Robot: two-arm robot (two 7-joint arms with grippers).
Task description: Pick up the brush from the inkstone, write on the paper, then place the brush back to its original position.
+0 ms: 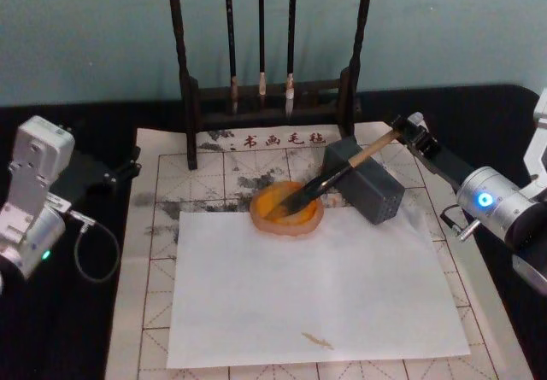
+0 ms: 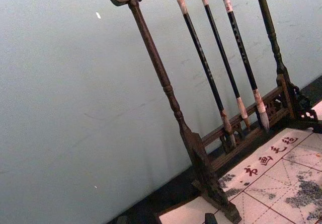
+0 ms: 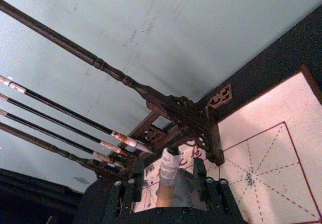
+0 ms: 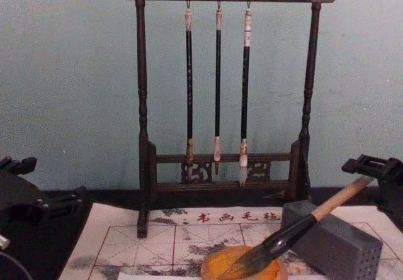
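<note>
Our black table [image 1: 94, 115] holds the paper [image 1: 152, 277]. Our right gripper [image 1: 402, 131] has wide fingers [image 3: 132, 183], with the brush [image 1: 329, 179] end cap between them, not squeezed. Its bristles rest far from them in the inkstone [image 1: 265, 213]. We think lifting, writing and returning are all left. Our left gripper [image 1: 124, 168] waits aside.
</note>
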